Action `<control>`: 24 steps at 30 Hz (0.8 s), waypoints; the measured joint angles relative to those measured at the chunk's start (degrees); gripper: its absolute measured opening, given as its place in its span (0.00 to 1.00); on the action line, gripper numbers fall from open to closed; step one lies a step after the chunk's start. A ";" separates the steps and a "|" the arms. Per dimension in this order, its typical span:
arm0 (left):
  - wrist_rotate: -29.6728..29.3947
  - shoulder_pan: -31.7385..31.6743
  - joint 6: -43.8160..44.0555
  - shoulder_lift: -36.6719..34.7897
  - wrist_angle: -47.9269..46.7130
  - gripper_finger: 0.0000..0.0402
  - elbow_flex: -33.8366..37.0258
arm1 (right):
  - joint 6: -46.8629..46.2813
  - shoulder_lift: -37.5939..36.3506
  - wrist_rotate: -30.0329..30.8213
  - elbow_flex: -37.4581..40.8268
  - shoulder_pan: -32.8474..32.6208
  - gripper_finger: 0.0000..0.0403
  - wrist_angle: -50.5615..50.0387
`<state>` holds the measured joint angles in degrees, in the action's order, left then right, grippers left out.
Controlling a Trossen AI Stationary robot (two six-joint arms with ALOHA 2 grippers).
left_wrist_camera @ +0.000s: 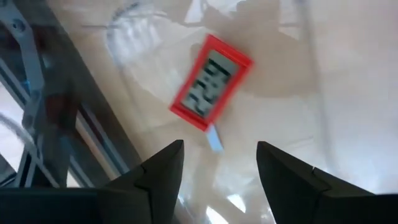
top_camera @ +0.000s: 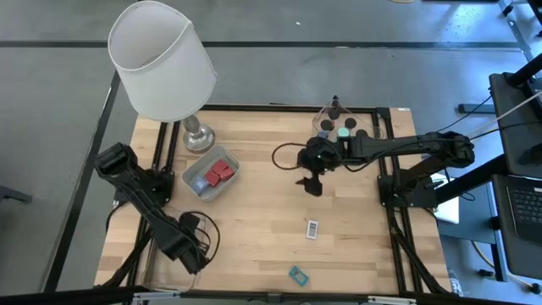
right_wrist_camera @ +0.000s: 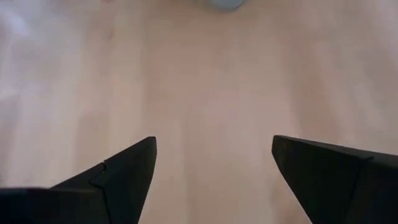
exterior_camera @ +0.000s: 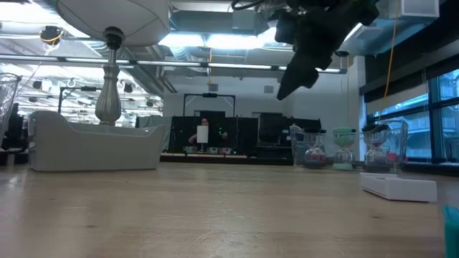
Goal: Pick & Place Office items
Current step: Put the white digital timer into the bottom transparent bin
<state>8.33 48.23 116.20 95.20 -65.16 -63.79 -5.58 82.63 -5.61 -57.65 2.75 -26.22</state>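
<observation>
My right hand (top_camera: 310, 184) hangs fingers apart, empty, above the worktop (top_camera: 254, 229) near the white-labelled bit (top_camera: 312, 228). Left hand (top_camera: 196, 263) is moving, fingers apart too.

Little can be read. In the left wrist view, a red-framed display (left_wrist_camera: 211, 83) shows dark segment digits on a grey screen, too blurred to make out. In the high view, a white-labelled piece (top_camera: 312, 228) on the table (top_camera: 254, 229) carries dark marks, too small to read. Nothing else bears legible text.
</observation>
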 joint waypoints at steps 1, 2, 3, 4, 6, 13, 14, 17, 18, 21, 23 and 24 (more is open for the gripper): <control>-0.05 0.00 -0.38 -0.02 -0.71 0.49 -1.34 | 0.00 0.00 -1.69 0.00 -0.26 0.80 -0.86; -0.25 0.00 -0.45 -0.02 -1.70 0.48 -2.81 | 0.00 0.00 -2.90 0.00 -0.65 0.80 -1.72; -0.93 0.00 -0.43 -0.02 -2.74 0.47 -4.37 | 0.00 0.00 -3.71 0.00 -1.17 0.80 -2.64; -2.06 0.00 -0.44 -0.05 -3.68 0.46 -5.85 | 0.00 0.00 -4.26 0.00 -1.83 0.80 -3.71; -6.10 0.01 -0.90 -0.07 -5.36 0.45 -8.69 | -0.09 0.00 -4.34 0.00 -3.58 0.80 -6.57; -27.55 0.36 -4.96 -0.11 -6.29 0.44 -15.49 | -4.72 0.00 -1.49 0.00 -12.35 0.80 -15.04; -31.22 0.37 -6.30 -0.11 -5.91 0.44 -15.72 | -4.61 0.00 -0.29 0.00 -13.90 0.80 -15.90; -41.63 0.37 -11.28 -0.11 -3.87 0.44 -15.78 | -0.79 0.00 3.29 0.55 -18.62 0.80 -15.69; -44.71 0.35 -13.39 -0.11 -3.36 0.44 -15.78 | 1.52 0.00 4.40 1.01 -20.15 0.80 -15.15; -51.85 0.09 -18.87 -0.11 -2.11 0.44 -15.78 | 8.06 0.00 7.19 2.92 -24.20 0.80 -12.67; -55.75 -0.02 -20.95 -0.11 -2.08 0.44 -15.78 | 11.72 0.00 7.55 4.87 -26.21 0.80 -8.77; -57.74 -0.14 -21.64 -0.11 -2.06 0.44 -15.78 | 12.41 0.00 7.53 5.86 -27.01 0.80 -6.85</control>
<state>-49.40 48.09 94.55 95.09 -67.22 -79.57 6.83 82.63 1.91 -51.79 -24.25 -33.07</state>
